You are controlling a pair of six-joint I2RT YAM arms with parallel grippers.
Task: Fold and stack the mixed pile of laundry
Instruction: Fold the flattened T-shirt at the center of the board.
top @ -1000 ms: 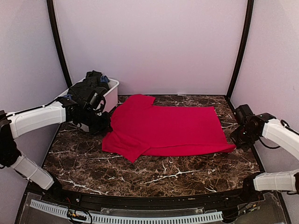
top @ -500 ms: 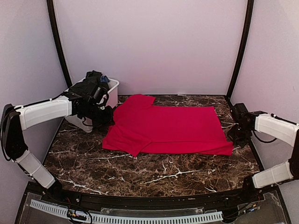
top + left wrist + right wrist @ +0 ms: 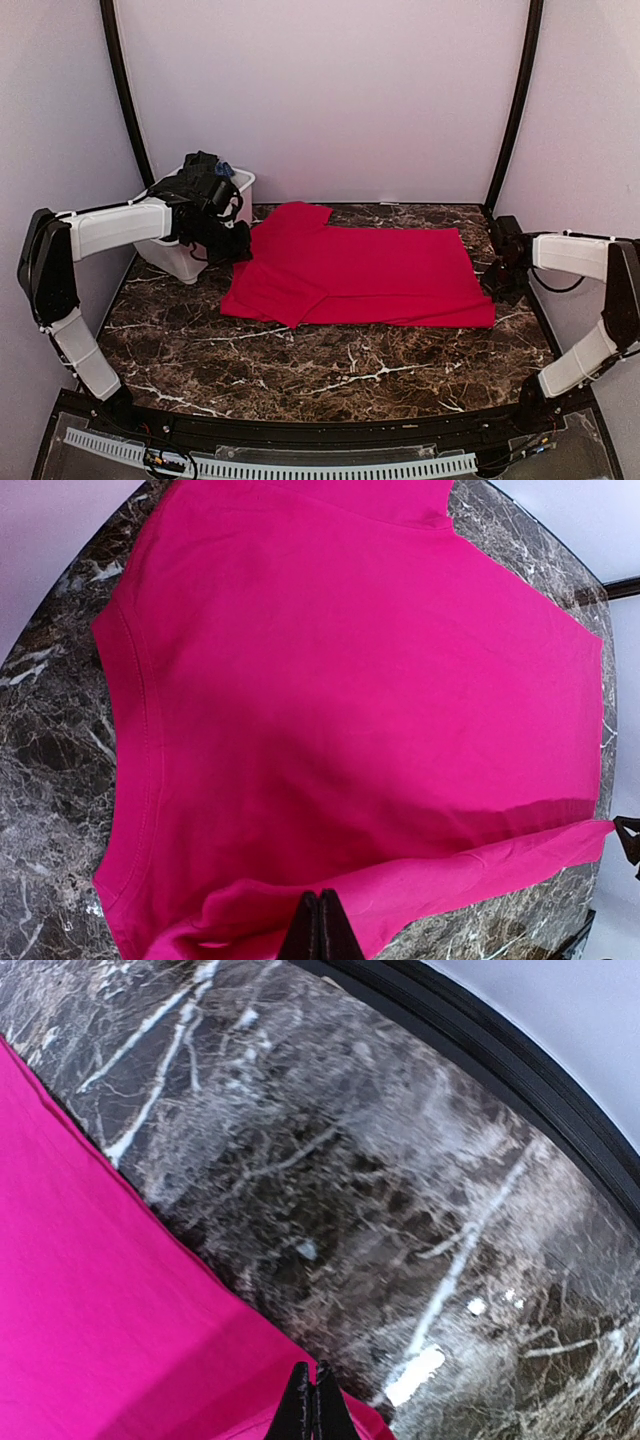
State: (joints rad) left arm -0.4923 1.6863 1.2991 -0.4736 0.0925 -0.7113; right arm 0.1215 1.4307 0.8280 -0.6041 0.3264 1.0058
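Observation:
A bright red cloth point(image 3: 365, 275) lies spread flat on the marble table, also filling the left wrist view point(image 3: 340, 680). My left gripper point(image 3: 240, 250) is at its back left edge, jaws shut on a raised fold of the red cloth point(image 3: 320, 925). My right gripper point(image 3: 492, 283) is at the cloth's right edge, jaws shut on its corner point(image 3: 316, 1400). A taut folded strip runs between the two grippers. Dark garments point(image 3: 195, 180) with a blue piece point(image 3: 224, 169) are heaped in the bin. No orange piece shows.
A white plastic bin point(image 3: 240, 200) stands at the back left, right behind my left arm. Bare marble table point(image 3: 330, 370) lies in front of the cloth. Black frame posts and the table's raised edge point(image 3: 500, 1050) bound the right side.
Both grippers have moved toward the back and inward. The cloth's front edge and left sleeve have drawn back slightly with them.

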